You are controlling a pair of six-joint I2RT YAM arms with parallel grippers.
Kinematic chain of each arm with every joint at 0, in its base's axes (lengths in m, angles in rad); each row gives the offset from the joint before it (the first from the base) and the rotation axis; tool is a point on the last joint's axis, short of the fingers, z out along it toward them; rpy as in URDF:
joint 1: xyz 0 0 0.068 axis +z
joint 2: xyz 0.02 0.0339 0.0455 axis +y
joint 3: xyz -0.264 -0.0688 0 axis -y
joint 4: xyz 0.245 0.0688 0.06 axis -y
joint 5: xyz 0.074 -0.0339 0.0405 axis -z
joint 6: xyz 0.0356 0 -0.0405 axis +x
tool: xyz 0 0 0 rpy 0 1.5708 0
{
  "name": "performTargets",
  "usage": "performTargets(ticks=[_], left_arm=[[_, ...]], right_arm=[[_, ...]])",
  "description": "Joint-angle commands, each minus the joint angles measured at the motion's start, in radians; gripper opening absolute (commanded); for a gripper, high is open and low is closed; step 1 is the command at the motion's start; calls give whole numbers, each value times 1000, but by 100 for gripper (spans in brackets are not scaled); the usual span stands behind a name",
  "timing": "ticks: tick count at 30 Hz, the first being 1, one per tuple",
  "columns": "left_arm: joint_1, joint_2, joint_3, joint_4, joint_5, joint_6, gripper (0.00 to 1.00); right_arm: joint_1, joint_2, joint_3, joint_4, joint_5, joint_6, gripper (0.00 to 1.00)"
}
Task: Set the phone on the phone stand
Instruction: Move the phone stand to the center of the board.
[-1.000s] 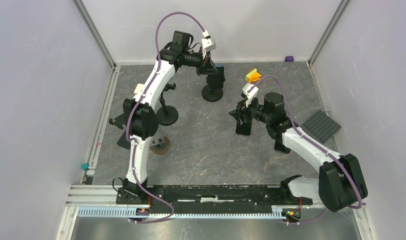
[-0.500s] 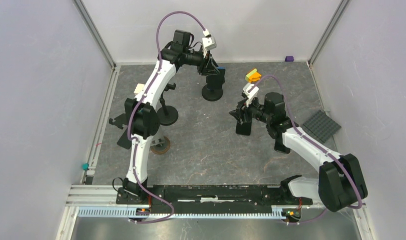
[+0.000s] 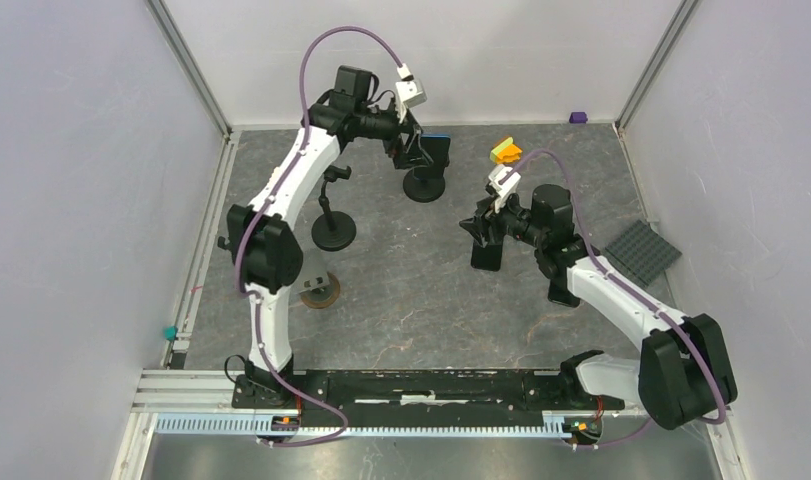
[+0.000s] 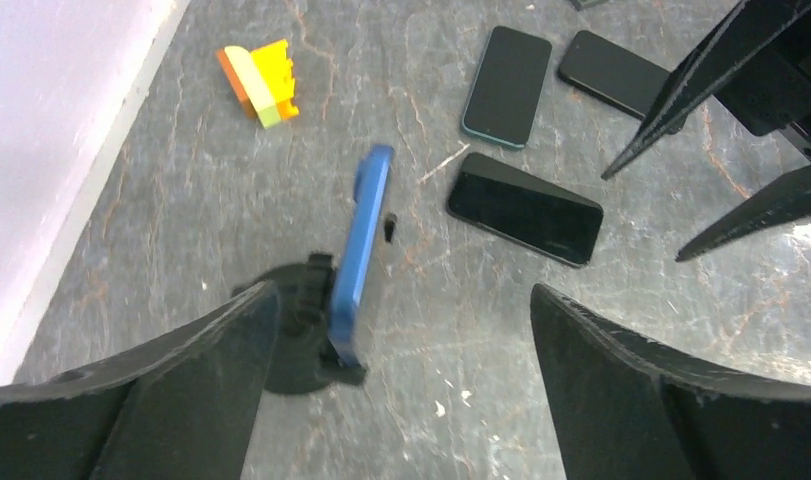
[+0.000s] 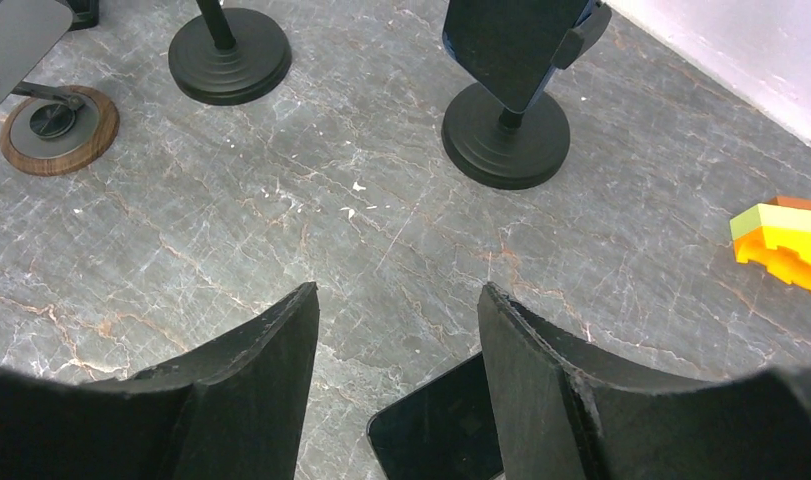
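In the lower left of my left wrist view sits the phone stand (image 4: 291,345). The blue phone (image 4: 361,250) rises edge-on from it and looks seated. My left pincer (image 4: 403,290) gapes wide, touching nothing. I'd lift straight away with no sideways drift. My right pincer (image 5: 396,295) hangs open above a dark phone (image 5: 436,435).

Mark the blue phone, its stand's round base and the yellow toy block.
blue phone (image 4: 361,250), left wrist view, its side edge.
stand base (image 5: 489,152), right wrist view, the disc's top.
yellow toy block (image 4: 273,68), left wrist view, its yellow half.
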Motion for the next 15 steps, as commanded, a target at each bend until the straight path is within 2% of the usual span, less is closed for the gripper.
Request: performTargets(ticks=[1, 7, 10, 15], left_arm=[[6, -219, -150, 105, -114, -85, 100], [35, -465, -392, 150, -357, -180, 100], [52, -569, -519, 147, -413, -206, 100], [55, -722, -736, 169, -583, -282, 100]], right_arm=[[-2, -48, 27, 5, -2, 3, 65], [-2, -71, 57, -113, 59, -30, 74], [-2, -84, 53, -155, 118, -61, 92], [-2, -95, 42, -201, 145, -88, 97]])
